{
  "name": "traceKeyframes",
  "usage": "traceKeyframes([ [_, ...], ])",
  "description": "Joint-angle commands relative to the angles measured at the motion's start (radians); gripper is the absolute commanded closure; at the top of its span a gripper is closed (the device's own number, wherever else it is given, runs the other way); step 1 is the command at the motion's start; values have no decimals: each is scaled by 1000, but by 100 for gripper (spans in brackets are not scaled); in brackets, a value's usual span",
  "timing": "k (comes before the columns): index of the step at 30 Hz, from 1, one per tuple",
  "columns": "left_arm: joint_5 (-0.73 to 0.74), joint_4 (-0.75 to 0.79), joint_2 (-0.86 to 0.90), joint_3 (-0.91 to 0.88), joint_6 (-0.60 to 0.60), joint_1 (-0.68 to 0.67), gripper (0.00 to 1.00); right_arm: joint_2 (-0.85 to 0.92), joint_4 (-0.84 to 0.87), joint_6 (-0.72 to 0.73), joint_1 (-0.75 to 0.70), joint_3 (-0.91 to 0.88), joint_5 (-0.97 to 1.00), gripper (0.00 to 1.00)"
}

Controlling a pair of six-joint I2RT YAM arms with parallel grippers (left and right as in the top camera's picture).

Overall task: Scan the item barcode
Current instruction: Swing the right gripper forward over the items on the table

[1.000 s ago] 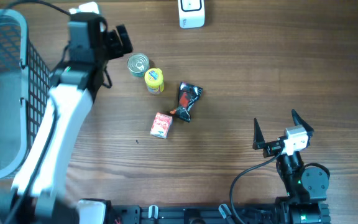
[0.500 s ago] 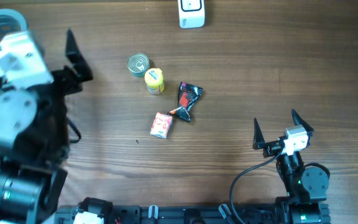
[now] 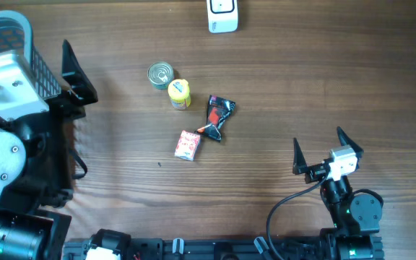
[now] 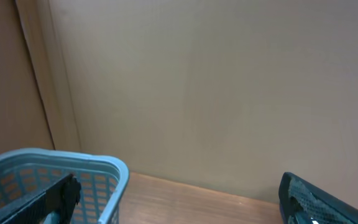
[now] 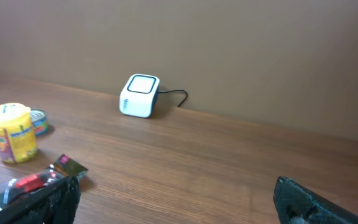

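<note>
Four items lie mid-table: a round tin can [image 3: 160,74], a yellow tub [image 3: 180,94], a black and red packet [image 3: 219,115] and a small red box [image 3: 188,144]. The white barcode scanner [image 3: 222,14] stands at the far edge, and also shows in the right wrist view as the scanner [image 5: 140,96]. My left gripper [image 4: 179,208] is open and empty, raised high at the left by the basket, with one of its fingers [image 3: 74,76] visible from above. My right gripper [image 3: 318,137] is open and empty near the front right, well apart from the items.
A blue-grey mesh basket [image 3: 9,25] stands at the far left under my left arm, and shows in the left wrist view as the basket [image 4: 98,171]. A dark cable runs from the scanner along the back wall.
My left arm has pulled back from beside the tin can to the left edge and risen toward the camera. The right arm and the items have not moved.
</note>
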Motion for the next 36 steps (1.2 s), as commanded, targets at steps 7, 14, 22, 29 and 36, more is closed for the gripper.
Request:
traceKeyframes([
  [7,116,-223,-2,-5,-121,-5,0,21,378,335,1,7,-211,0],
  [14,116,-253,-1,-6,-163,-5,0,370,406,444,2,128,-340,0],
  [22,116,-294,1,-33,-166,-5,0,917,283,334,2,615,-426,0],
  [29,112,-369,3,-39,-167,-5,0,1282,-311,142,90,1165,-262,0],
  [36,112,-391,5,-39,-168,-5,0,1471,-775,52,299,1596,-60,0],
])
